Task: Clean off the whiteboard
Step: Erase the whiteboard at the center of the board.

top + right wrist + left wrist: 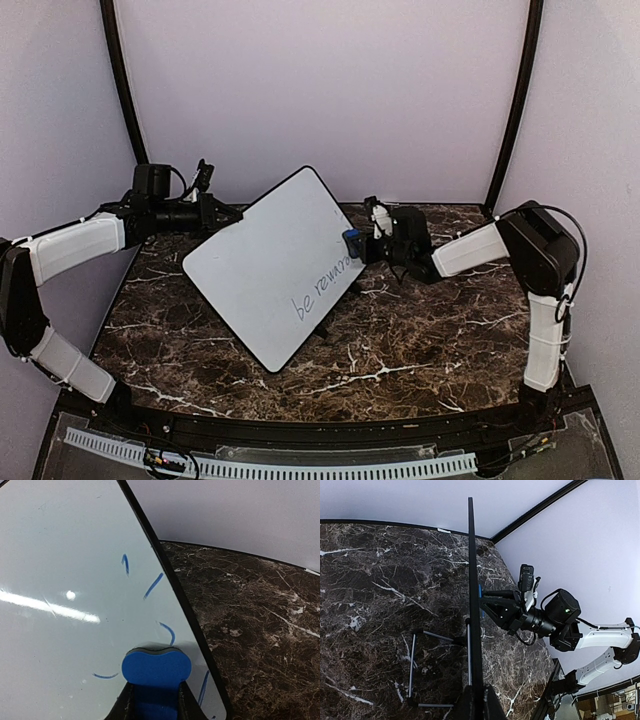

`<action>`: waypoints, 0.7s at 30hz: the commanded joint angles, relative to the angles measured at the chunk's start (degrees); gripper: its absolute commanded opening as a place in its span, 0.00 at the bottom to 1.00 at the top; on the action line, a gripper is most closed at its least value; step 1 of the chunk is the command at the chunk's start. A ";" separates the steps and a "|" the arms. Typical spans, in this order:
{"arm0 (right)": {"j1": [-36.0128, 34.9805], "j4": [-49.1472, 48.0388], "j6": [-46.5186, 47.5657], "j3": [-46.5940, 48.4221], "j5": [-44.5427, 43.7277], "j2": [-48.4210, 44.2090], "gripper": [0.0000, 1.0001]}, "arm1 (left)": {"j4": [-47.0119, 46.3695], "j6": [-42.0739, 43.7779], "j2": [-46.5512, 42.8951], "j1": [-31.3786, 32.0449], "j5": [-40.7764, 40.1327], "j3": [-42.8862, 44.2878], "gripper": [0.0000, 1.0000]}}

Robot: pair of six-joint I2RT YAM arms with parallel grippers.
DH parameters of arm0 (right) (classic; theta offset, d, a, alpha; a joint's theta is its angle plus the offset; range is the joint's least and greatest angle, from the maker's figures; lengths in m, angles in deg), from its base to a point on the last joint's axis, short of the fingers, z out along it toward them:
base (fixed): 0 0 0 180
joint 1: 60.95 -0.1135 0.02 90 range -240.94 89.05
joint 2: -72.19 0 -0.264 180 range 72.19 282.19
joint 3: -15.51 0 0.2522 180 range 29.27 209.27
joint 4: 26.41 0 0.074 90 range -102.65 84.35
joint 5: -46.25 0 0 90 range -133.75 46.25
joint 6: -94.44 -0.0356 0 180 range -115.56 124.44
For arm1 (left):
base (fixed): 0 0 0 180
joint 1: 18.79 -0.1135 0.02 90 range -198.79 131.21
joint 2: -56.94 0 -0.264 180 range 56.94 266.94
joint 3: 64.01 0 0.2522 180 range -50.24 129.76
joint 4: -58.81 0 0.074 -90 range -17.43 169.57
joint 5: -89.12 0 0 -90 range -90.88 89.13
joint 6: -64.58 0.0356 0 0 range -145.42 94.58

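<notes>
Whiteboard (265,265): stands tilted on the marble table (430,340), one corner up, lower edge near the table top; propped from behind by a wire stand (412,665).
Writing (325,285): blue letters near the board's lower right edge, roughly "be rewar…", not yet wiped; stray blue strokes are also left above it, near the right rim.
Left gripper (476,702): pressed together on the board's thin upper left edge, steadying it.
Right gripper (155,690): pinching the blue eraser (156,666), one finger on each side, felt face against the board just inside the right rim and among the stray strokes.
Step in hand: wiping the stray strokes near the right rim, judged from where the eraser sits.
Risk, edge: the eraser works right beside the black rim. A stroke angled outward could slip off the board, catch the rim and jolt the board.
Risk, push: the board is pinched at one edge only. Hard pressure low on the right could pivot it about that pinch, or skid the stand on the smooth marble.
Risk, contact: too little pressure, or an eraser tilted against the sloped face, would likely leave streaks of ink.
Risk, eraser: drag along the surface could twist the eraser between the fingers.
Unknown: how firmly the stand's feet sit; they are partly hidden.
</notes>
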 commanded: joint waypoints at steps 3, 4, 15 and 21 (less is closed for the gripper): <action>-1.26 9.74 -0.48 10.90 4.98 4.59 0.21 | -2.37 2.42 -1.56 2.16 8.23 -0.20 0.00; -1.28 11.12 -0.47 13.53 5.05 5.59 0.21 | -2.32 2.43 -1.64 2.16 8.22 -0.18 0.00; -1.27 23.54 -3.80 32.25 3.92 12.34 0.22 | -2.10 2.70 -1.66 2.16 8.11 -0.09 0.00; -1.23 21.53 -5.80 21.68 4.27 8.88 0.22 | -2.13 2.56 -1.62 2.16 8.23 -0.09 0.00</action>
